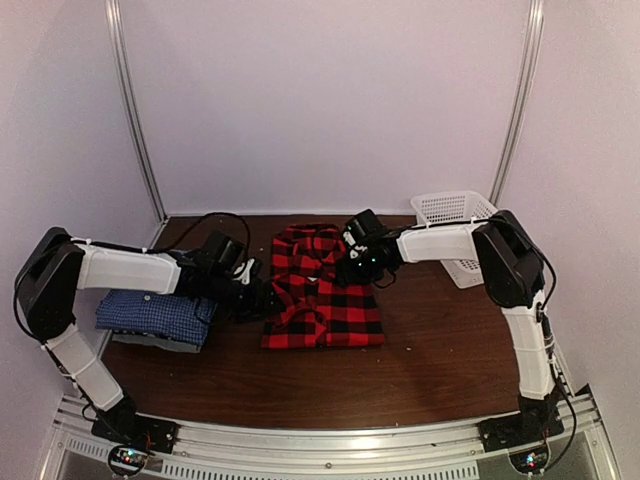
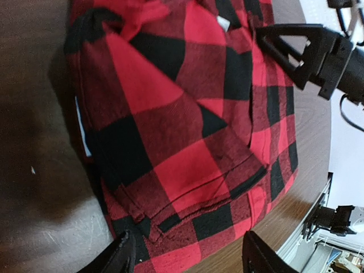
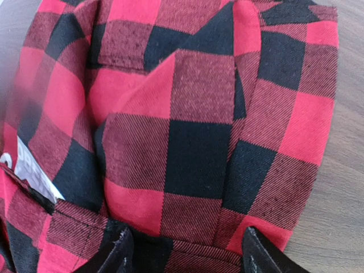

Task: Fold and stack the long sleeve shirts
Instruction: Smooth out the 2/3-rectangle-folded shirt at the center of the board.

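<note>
At centre frame in the top view, I see the red-and-black plaid shirt (image 1: 322, 300) lying folded on the worktop (image 1: 430, 370). My left end effector (image 2: 189, 247) is at its left edge, fingers apart. The right end effector (image 3: 185, 242) is over its upper right, fingers also apart. Left of the plaid shirt, the blue checked shirt (image 1: 150, 312) lies on a grey shirt (image 1: 152, 342).

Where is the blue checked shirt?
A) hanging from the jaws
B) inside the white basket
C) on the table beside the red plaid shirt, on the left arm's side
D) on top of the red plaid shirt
C: the blue checked shirt lies folded on the table beside the red plaid shirt, far from the white basket.
</note>
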`<state>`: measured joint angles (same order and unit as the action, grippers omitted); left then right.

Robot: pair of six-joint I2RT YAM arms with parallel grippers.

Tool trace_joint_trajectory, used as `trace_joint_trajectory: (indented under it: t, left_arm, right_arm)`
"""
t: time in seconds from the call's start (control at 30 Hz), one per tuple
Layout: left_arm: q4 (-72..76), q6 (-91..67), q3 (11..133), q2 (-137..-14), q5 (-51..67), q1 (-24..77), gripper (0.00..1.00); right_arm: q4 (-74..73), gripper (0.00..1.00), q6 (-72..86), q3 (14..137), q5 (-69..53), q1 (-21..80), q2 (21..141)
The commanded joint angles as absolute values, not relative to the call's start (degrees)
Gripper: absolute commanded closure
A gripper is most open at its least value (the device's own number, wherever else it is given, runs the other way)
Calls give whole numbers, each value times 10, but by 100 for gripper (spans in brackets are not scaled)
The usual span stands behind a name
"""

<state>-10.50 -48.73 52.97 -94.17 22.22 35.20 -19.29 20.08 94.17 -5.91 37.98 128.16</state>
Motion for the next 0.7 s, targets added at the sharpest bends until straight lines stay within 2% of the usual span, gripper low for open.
trace_joint_trajectory:
  t: [0.0, 0.2, 0.53, 0.67]
  left_arm:
    - [-75, -508, 509, -928, 194, 361, 35]
    - [-69, -510, 515, -950, 185, 371, 37]
    - [-64, -512, 537, -1005, 168, 381, 52]
    - [-58, -515, 539, -1010, 167, 383, 63]
  right_arm:
    - [-217, 32, 189, 960, -52, 384, 1265]
    - [-210, 29, 195, 921, -40, 386, 1205]
    - [-182, 28, 212, 818, -31, 414, 1082]
    - [-169, 28, 223, 779, -32, 425, 1052]
